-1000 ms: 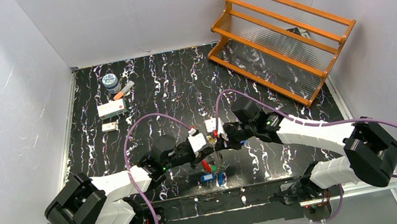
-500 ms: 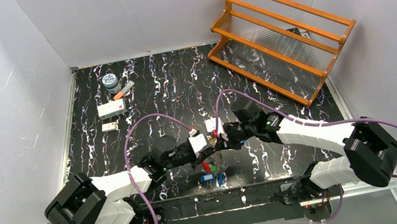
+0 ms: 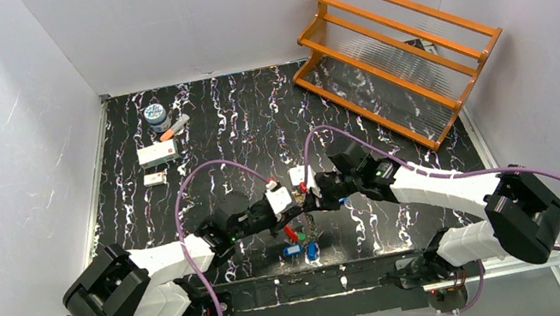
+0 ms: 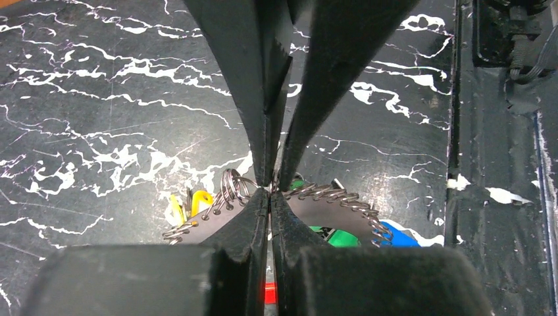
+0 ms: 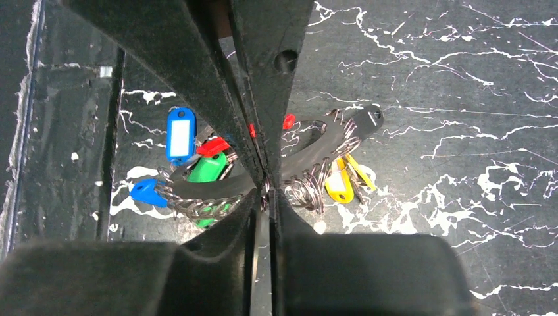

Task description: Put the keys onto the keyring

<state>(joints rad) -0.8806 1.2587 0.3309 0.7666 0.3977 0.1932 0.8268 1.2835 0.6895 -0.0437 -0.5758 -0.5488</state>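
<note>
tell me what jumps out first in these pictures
The two arms meet mid-table near the front edge. The left fingers and right fingers are both pinched shut on the coiled keyring, with blue, green, red and yellow tags hanging under it. Next is the orange rack at the far right corner of the black marbled table.

Both arms stretch forward and inward from their bases, the left gripper (image 3: 294,205) and right gripper (image 3: 311,199) almost tip to tip, each with jaws pinched shut.
</note>
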